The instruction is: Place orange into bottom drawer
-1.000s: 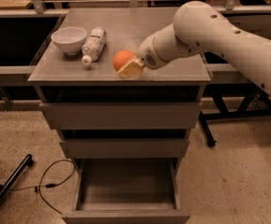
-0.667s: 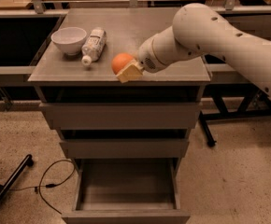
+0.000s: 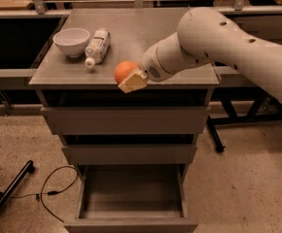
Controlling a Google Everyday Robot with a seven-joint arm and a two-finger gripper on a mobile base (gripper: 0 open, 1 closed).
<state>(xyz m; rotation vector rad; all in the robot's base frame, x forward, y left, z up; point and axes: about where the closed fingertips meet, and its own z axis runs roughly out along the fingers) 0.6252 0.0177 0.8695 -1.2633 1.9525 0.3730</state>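
The orange (image 3: 123, 70) is held in my gripper (image 3: 130, 78) at the front edge of the cabinet top, left of centre. A pale finger (image 3: 133, 81) shows under and in front of the fruit; the other finger is hidden behind it. My white arm (image 3: 219, 38) reaches in from the right. The bottom drawer (image 3: 131, 198) is pulled open below, its shallow grey inside bare. The two drawers above it are shut.
A white bowl (image 3: 71, 41) and a clear plastic bottle (image 3: 96, 46) lying on its side are at the back left of the cabinet top (image 3: 146, 28). A black cable (image 3: 53, 191) and a dark bar (image 3: 7, 193) lie on the floor at left. A table leg (image 3: 228, 115) stands at right.
My gripper has carried the orange a little toward the front edge of the cabinet top and slightly left. The bowl, bottle and drawers have not moved.
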